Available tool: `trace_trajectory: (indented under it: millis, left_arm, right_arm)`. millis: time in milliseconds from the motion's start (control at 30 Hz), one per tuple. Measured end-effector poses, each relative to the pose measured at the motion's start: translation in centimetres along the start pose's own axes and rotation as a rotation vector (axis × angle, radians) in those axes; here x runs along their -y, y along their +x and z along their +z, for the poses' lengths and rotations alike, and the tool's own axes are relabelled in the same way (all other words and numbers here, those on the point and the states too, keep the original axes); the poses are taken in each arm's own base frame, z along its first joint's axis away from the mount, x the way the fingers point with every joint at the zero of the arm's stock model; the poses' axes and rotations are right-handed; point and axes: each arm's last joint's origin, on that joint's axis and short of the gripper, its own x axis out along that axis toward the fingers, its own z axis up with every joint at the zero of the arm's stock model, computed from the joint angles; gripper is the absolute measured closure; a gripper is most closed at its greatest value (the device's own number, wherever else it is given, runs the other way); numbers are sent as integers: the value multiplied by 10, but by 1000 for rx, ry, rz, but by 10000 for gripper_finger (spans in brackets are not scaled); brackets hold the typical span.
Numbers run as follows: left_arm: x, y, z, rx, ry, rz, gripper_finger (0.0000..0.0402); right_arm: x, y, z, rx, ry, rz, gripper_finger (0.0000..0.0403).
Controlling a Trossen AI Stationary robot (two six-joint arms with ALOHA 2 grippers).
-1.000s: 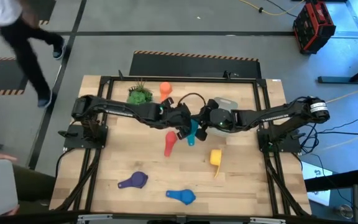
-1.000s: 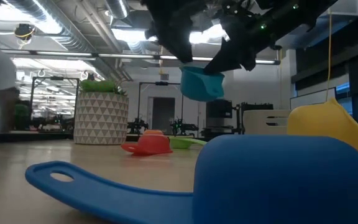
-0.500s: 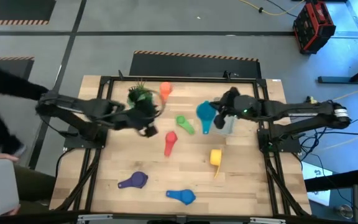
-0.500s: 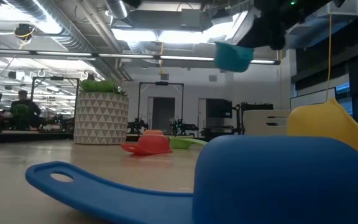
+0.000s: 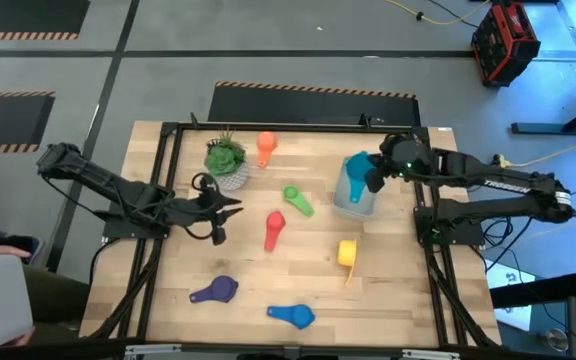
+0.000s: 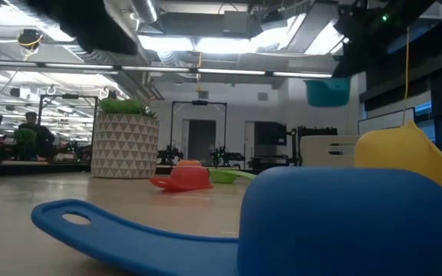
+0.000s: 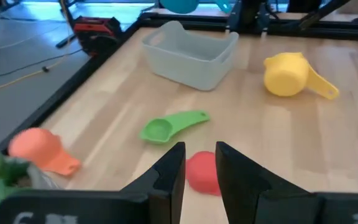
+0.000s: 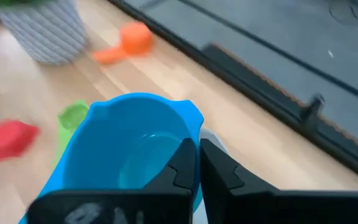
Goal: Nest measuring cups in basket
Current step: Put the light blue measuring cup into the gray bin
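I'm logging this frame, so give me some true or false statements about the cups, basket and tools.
1. The right tool holds the teal cup above the basket. True.
2. The green cup lies in the basket. False: it lies on the table.
3. The left tool holds the red cup. False: it holds nothing.
4. The yellow cup lies on the table. True.

Both arms are dark, nearly black, built of slim tube-like segments joined by thicker round joints. The left arm (image 5: 118,190) carries a looped black cable near its wrist. The right arm (image 5: 498,185) shows a small green light by its wrist (visible from above). Each gripper ends in two dark, tapering fingers (image 7: 169,174) of matte plastic.
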Motion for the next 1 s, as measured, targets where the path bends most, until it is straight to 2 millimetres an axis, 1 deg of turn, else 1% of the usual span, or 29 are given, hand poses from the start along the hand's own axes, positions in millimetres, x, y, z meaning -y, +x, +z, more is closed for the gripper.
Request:
trace_trajectory:
  millis: [133, 267, 433, 700, 833, 1000]
  left_arm:
    - [0, 4, -12, 11, -10, -6, 319]
    - [0, 6, -17, 2, -3, -2, 319]
    - [0, 6, -16, 10, -9, -4, 319]
    - [0, 6, -16, 11, -10, -5, 319]
    - [0, 6, -15, 12, -11, -5, 319]
    - [0, 6, -15, 12, -11, -5, 319]
  right_arm:
    - [5, 5, -1, -36, 27, -27, 390]
    - [8, 10, -4, -58, 34, -50, 390]
    - [11, 25, -24, -113, 23, -78, 390]
    - [17, 48, -46, -83, 37, -95, 390]
    - [19, 58, -56, -49, 64, -69, 390]
    - [19, 69, -73, -43, 100, -21, 390]
